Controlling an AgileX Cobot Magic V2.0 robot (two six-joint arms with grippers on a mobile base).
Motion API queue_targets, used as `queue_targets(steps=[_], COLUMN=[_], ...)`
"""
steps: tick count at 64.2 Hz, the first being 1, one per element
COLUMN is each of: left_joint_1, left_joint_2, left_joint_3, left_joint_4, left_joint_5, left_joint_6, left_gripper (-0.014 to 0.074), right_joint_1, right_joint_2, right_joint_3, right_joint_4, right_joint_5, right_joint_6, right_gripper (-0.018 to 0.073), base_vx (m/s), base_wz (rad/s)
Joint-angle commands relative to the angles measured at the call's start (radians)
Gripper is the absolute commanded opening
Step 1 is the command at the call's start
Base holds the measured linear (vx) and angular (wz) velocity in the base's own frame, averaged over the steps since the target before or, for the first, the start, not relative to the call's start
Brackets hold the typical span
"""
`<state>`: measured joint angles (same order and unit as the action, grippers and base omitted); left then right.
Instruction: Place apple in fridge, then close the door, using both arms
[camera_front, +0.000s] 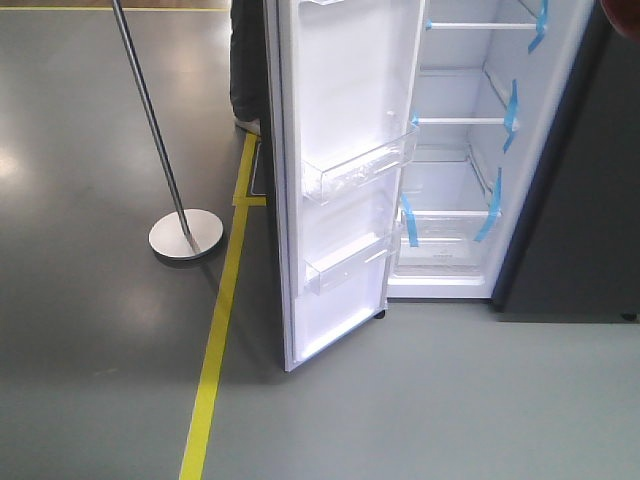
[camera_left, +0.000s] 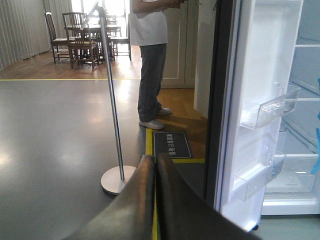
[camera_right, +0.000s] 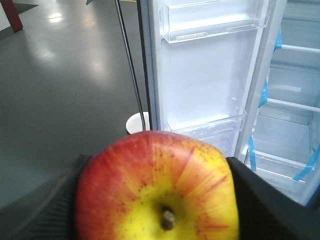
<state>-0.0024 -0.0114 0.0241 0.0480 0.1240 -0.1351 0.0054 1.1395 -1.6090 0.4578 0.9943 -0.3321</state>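
The apple (camera_right: 157, 187) sits in the right pincer (camera_right: 161, 215), which is closed on it: one black finger (camera_right: 47, 210) presses the left side and the other the right side, and the stem end with the yellow patch faces the wrist camera. The apple is outside the fridge (camera_front: 570, 250), in front of the open door (camera_front: 340, 120) and apart from it. I judge the fruit to be light and firm, but its skin is smooth and a little slippery, and a hard squeeze may bruise it. A moderate hold across the widest part, as it is now, seems right. Because it is round, it may roll on a clear shelf (camera_front: 465, 122), so it is better set down low and gently, or put in a door bin (camera_front: 360, 165). The left pincer (camera_left: 154, 165) is closed with nothing between its fingers, and it points toward the outer edge of the door. The door looks stiff and tall; I think a flat push on its dark outer side, far from the hinge, needs the least force.
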Motion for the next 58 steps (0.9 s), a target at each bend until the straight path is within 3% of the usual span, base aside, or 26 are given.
queue_targets(steps=[1, 58], left_joint_1=[-0.007, -0.007], left_joint_2=[-0.014, -0.014], left_joint_3=[-0.017, -0.017], left_joint_4=[0.000, 0.000], left_joint_5=[-0.075, -0.075], left_joint_6=[-0.010, -0.010], left_gripper=[-0.0006, -0.0006], right_joint_1=[-0.005, -0.005], right_joint_2=[-0.014, -0.014], right_joint_3=[-0.030, -0.030], right_joint_4=[0.023, 0.023], right_joint_5=[-0.078, -0.078], right_joint_6=[-0.007, -0.007], right_gripper=[0.0196, 0.0196], base_vx=[0.14, 0.14], base_wz=[0.07, 0.01])
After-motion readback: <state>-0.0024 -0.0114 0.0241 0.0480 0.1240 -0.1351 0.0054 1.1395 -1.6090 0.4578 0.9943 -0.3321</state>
